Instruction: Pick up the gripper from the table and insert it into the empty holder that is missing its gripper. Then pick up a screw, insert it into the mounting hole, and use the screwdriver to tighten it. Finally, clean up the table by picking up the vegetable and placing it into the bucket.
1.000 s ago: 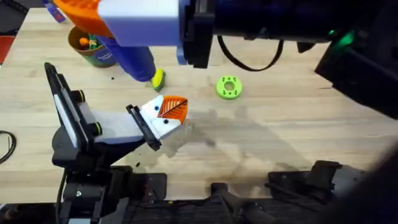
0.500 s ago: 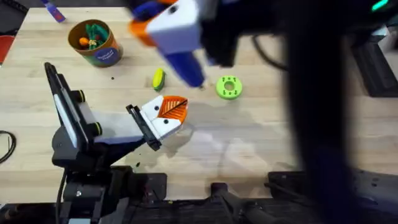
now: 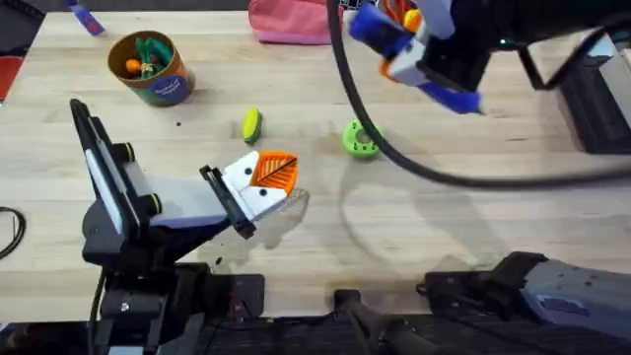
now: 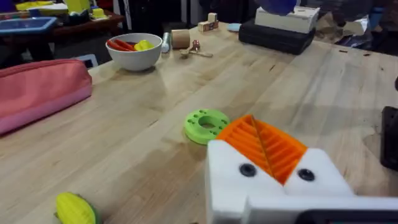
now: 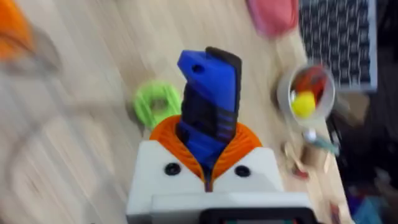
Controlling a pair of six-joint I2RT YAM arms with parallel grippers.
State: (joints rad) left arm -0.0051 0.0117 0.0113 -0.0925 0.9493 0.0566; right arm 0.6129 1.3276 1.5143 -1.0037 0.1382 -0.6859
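Observation:
My right gripper (image 3: 407, 49) hangs high over the table's far right, shut on the blue screwdriver (image 3: 373, 28). In the right wrist view the screwdriver (image 5: 208, 102) stands between its orange pads (image 5: 249, 146). My left gripper (image 3: 264, 182) rests low near the table's middle. Its two orange-padded white fingers (image 4: 264, 146) are pressed together on nothing. The yellow and green vegetable (image 3: 251, 125) lies just beyond it, also in the left wrist view (image 4: 76, 208). The bucket (image 3: 150, 67) stands at the far left with small toys inside. The loose gripper, an empty holder and the screw are out of view.
A green ring (image 3: 361, 138) lies right of the vegetable, below the raised screwdriver. A pink pouch (image 3: 291, 20) sits at the far edge. A blue-purple pen (image 3: 84, 18) lies at the far left corner. A white bowl (image 4: 134, 50) with toys stands right of the pouch.
My right arm has swung from the far left, over the bucket, across to the far right with the screwdriver. The pouch now shows. The left arm has stayed still.

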